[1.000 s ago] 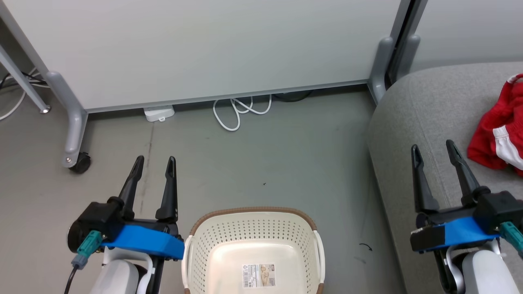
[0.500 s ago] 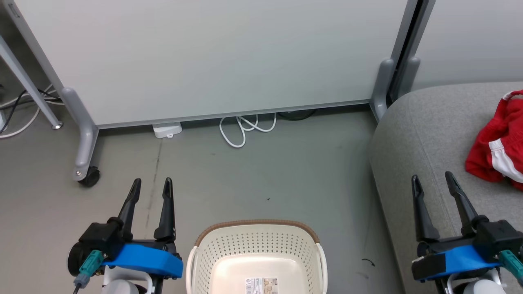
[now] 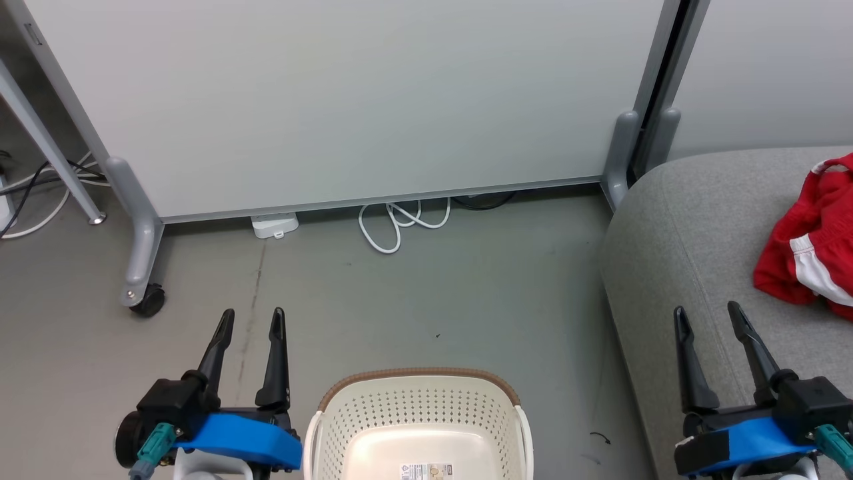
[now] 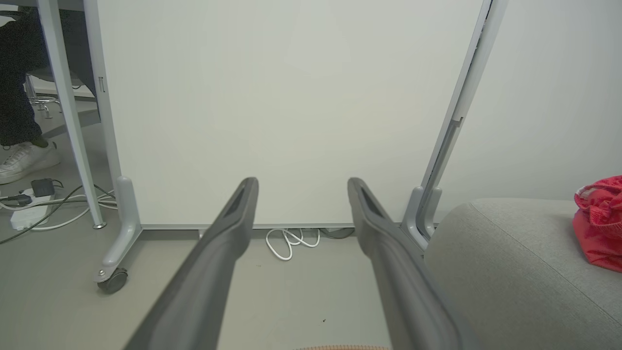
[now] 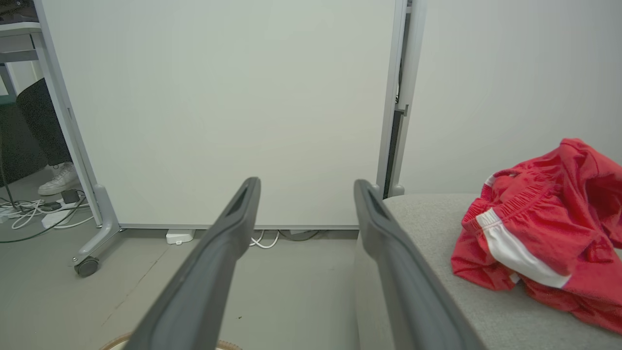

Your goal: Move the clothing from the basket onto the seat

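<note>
The cream basket [image 3: 418, 408] stands on the floor at the bottom middle of the head view; its inside shows bare plastic and a label sticker. Red clothing [image 3: 810, 250] with white trim lies in a heap on the grey seat [image 3: 693, 233] at the right, seen closer as clothing [image 5: 544, 238] in the right wrist view and as a red edge [image 4: 600, 228] in the left wrist view. My left gripper [image 3: 251, 321] is open left of the basket. Over the seat's front edge my right gripper [image 3: 706, 319] is open, short of the clothing. Both hold nothing.
A white partition panel [image 3: 333, 100] on grey wheeled legs [image 3: 136, 247] stands behind the basket. A coiled white cable [image 3: 400, 223] and a white power block [image 3: 274, 225] lie at its foot. A person's white shoe [image 4: 24, 158] and floor cables show at the far left.
The head camera has tilted up: basket, floor and both grippers sit lower in the picture. The grippers have stayed open and the clothing lies as before.
</note>
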You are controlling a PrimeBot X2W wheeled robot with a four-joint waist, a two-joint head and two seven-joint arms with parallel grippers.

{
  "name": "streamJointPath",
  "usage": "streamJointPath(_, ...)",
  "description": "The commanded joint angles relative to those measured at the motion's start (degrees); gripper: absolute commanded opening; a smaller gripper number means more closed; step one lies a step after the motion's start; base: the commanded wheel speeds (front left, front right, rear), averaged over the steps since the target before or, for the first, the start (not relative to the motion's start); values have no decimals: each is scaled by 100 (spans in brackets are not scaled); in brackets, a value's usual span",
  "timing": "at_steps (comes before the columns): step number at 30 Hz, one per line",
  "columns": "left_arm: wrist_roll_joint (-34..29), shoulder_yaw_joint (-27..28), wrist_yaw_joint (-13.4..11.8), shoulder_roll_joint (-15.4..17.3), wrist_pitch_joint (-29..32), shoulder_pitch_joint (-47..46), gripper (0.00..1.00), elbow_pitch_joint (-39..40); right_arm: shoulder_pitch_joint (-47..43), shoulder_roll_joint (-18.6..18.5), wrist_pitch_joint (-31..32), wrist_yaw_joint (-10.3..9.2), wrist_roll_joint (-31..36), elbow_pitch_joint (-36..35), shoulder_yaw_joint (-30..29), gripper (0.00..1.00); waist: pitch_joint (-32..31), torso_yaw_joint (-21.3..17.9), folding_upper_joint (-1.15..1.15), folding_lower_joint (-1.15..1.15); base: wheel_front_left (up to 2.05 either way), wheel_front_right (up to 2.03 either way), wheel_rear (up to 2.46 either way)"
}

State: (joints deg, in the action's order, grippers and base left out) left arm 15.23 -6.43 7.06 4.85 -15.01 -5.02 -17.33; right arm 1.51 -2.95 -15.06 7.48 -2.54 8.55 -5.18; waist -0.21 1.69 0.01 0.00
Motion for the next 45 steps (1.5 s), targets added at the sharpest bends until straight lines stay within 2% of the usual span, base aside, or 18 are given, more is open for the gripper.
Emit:
streamJointPath(1,-34,20,6,-14,-24,22,100,-13,-92,10,-17,3,-24,9,-12,100,-2,0,-1,0,0,0,0)
streamJointPath(9,-109,39,29,-33,-24,23,100,-60,-83,10,-17,3,-55,4,-10,100,-13,-18,-1,0,0,0,0)
streamJointPath(10,-75,14,4,-29,0,5,0,-57,-15,0,0,0,-17,0,-3,0,-14,-19,-1,1,0,0,0)
streamJointPath(15,18,21,4,-53,56,169,0,-259,-62,21,57,0,-99,248,-18,0,-16,-22,-1,1,0,0,0)
streamJointPath(29,1451,268,12,-79,453,100,0,-145,46,16,452,0,-1763,294,-40,0,-10,-38,-1,1,0,0,0)
streamJointPath(45,2833,496,20,-104,825,35,0,-29,152,11,820,1,-3353,334,-53,0,-3,-57,-1,1,0,0,0)
